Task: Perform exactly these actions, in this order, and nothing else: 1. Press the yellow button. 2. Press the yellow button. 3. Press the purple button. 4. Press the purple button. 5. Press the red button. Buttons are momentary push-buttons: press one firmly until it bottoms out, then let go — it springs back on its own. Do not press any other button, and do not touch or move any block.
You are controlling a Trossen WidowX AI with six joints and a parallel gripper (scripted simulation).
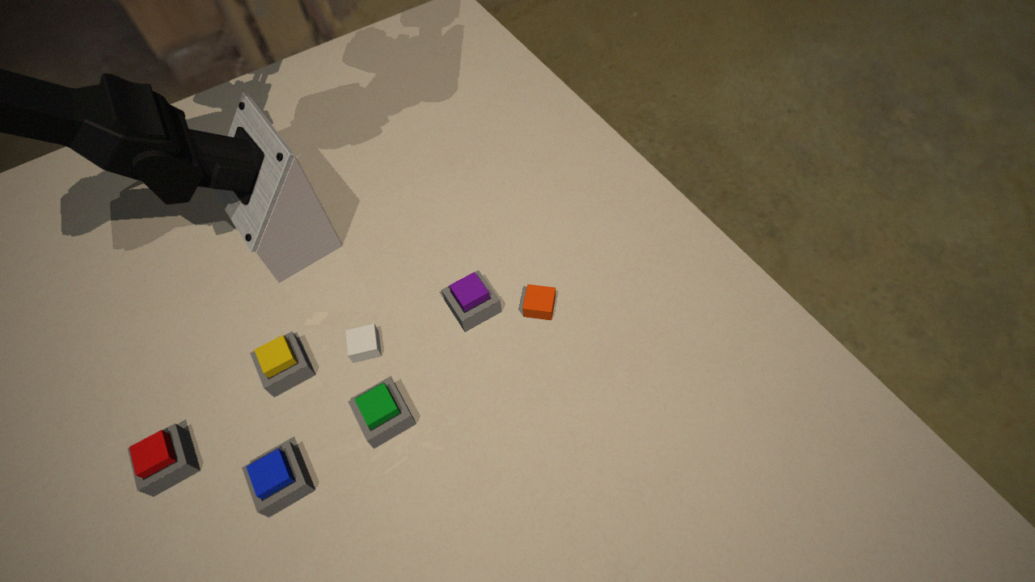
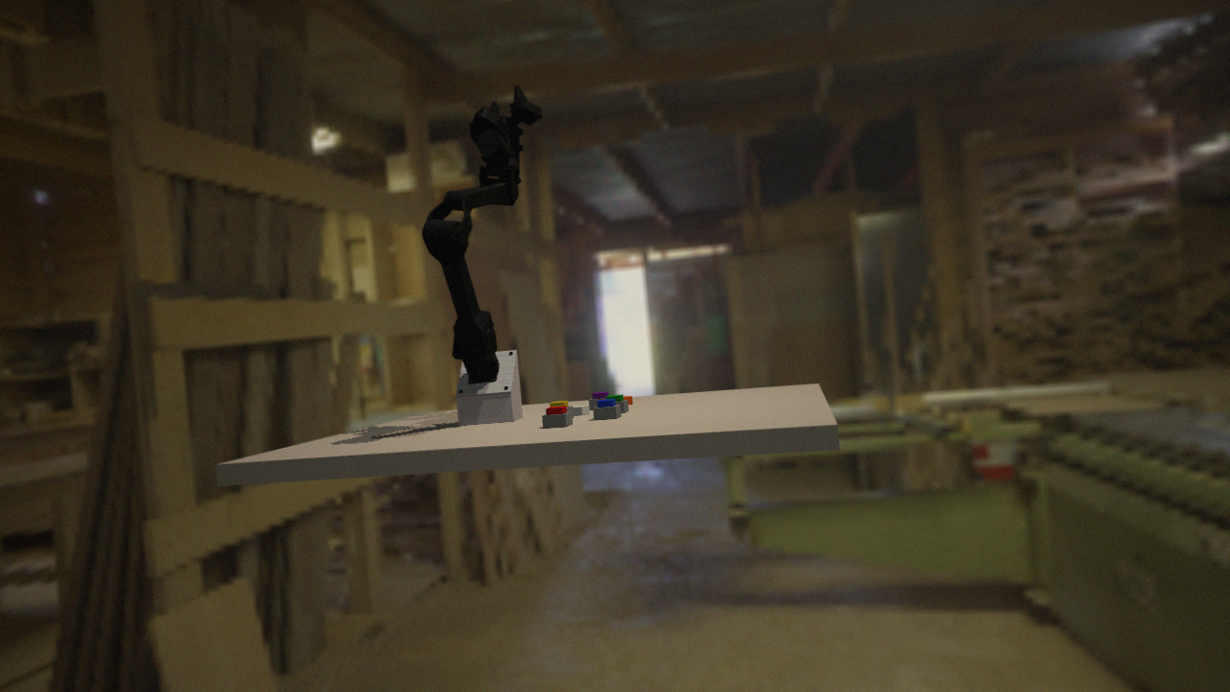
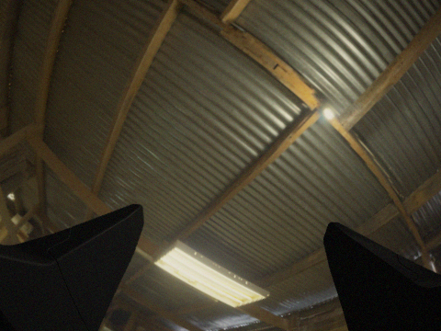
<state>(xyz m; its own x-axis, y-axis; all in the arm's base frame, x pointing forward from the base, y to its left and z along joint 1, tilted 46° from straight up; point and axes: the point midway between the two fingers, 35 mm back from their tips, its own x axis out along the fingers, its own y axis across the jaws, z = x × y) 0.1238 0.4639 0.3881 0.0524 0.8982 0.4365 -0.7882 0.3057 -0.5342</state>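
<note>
High above the table (image 2: 688, 430), the claw (image 2: 518, 96) (image 3: 237, 226) gapes wide, gripping nothing.

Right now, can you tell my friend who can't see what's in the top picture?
Five buttons, yellow, purple, red, blue and green, sit on a pale table with a white block and an orange block. A black robot arm reaches in from the left.

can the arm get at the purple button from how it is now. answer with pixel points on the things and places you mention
Probably yes: the purple button (image 1: 469, 291) has nothing over it, though the raised arm (image 1: 162, 137) (image 2: 459, 275) must swing down first.
</note>
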